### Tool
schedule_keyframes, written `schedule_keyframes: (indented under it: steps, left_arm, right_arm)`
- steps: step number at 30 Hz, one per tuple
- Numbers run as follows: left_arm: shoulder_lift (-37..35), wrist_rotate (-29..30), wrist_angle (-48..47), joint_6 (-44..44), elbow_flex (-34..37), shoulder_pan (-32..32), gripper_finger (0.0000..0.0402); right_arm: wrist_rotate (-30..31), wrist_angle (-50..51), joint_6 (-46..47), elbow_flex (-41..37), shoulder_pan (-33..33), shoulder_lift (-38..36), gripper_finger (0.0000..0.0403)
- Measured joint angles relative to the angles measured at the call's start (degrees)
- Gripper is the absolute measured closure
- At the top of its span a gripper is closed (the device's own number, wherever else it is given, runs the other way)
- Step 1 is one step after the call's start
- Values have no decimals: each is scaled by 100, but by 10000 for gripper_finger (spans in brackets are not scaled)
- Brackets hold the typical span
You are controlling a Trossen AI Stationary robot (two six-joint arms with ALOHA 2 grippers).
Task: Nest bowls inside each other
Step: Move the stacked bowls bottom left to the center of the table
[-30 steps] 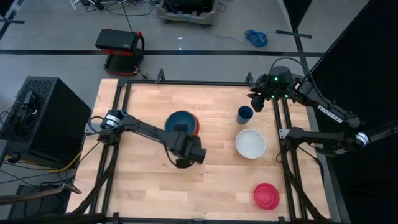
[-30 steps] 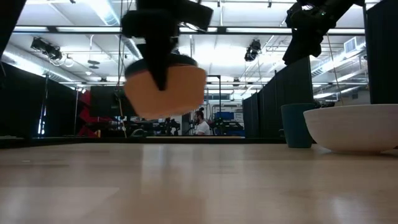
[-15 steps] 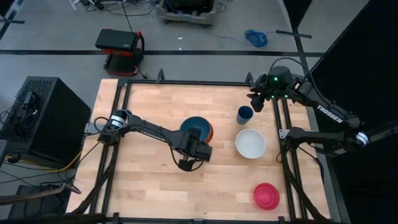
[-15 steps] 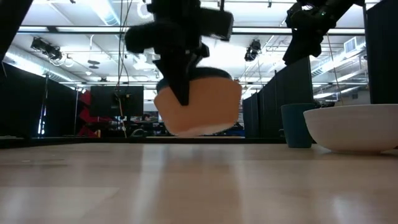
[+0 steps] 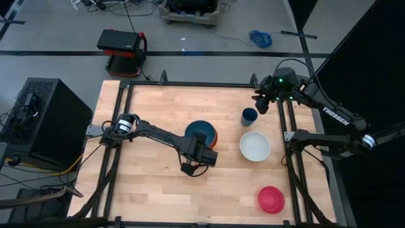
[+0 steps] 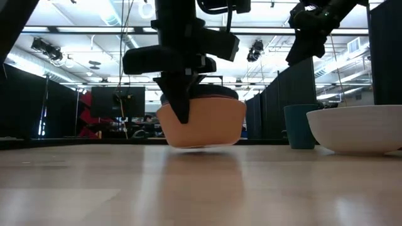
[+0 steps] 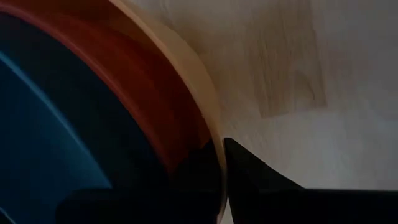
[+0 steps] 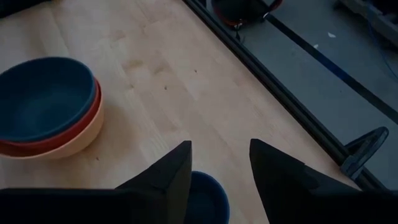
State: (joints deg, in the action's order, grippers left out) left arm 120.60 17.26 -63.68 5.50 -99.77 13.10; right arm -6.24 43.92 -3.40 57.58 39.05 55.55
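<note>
Three nested bowls [image 5: 202, 131] clamped at the rim by the left gripper [image 5: 193, 158]; three loose bowls: blue [image 5: 249, 116], white [image 5: 255, 146], pink [image 5: 271, 199]. Right gripper [image 8: 219, 163] hangs apart above the blue one.

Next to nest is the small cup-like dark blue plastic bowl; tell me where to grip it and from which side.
Pinch the rim of the dark blue bowl from straight above, one finger inside the wall, one outside. It stands upright and open-mouthed, apart from the white bowl, and the open right gripper hangs over it.
</note>
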Motion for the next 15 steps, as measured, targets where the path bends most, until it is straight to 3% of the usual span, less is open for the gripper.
schedule_keyframes:
  steps: [6,15]
  left_arm:
    - [0,-191,34,-6,0,0,401]
    - [0,-310,93,-33,0,-1,398]
  right_arm:
    - [0,-4,11,0,0,0,267]
    - [0,-3,11,0,0,0,255]
